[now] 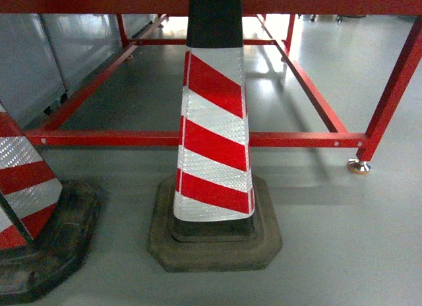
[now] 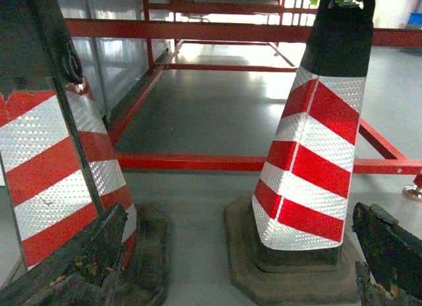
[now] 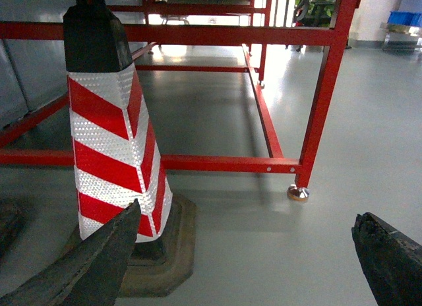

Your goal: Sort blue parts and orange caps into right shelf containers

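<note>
From the head camera, a red-and-white traffic cone stands before a red metal frame; a second cone sits at left. No caps or totes show. The left wrist view shows the left gripper spread wide, empty. The right gripper likewise gapes, holding nothing.

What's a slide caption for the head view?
Head view: striped cone on grey floor before red frame; second cone at left edge.
</note>
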